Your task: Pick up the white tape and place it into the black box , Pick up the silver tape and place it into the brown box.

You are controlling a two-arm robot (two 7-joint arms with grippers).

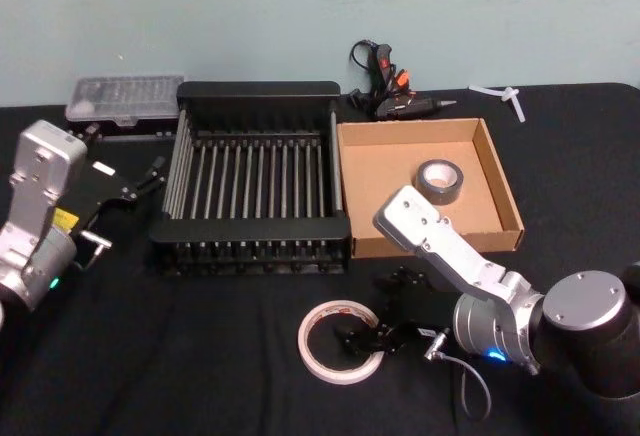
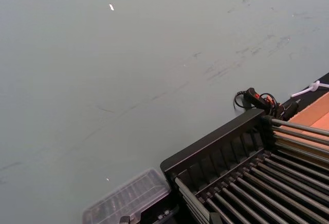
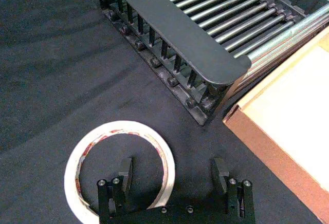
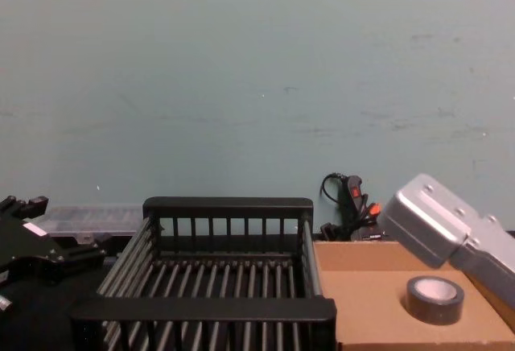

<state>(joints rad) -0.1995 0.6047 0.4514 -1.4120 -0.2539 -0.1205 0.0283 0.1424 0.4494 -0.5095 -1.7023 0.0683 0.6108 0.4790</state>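
Nearest the robot, the white tape (image 1: 339, 341) lies flat on the black table (image 1: 200, 356), in front of the black box. The right gripper (image 1: 365, 341) sits low over the ring's right side; in the right wrist view its fingers (image 3: 126, 175) are spread apart, one inside the ring's hole and the other outside the ring on bare cloth, with the ring's band between them. They grasp nothing.

Beyond the ring stands the black box (image 1: 250, 228), its slatted floor bare. Touching its right side is the brown box (image 1: 500, 186), and the silver tape (image 1: 438, 180) rests flat inside it, toward its right rear.

The left gripper (image 1: 150, 178) hangs to the left of the black box, near its left rim; its fingers are apart.

Farthest back, a clear plastic case (image 1: 125, 101) lies by the wall at the left, and a glue gun (image 1: 395, 91) lies behind the brown box.
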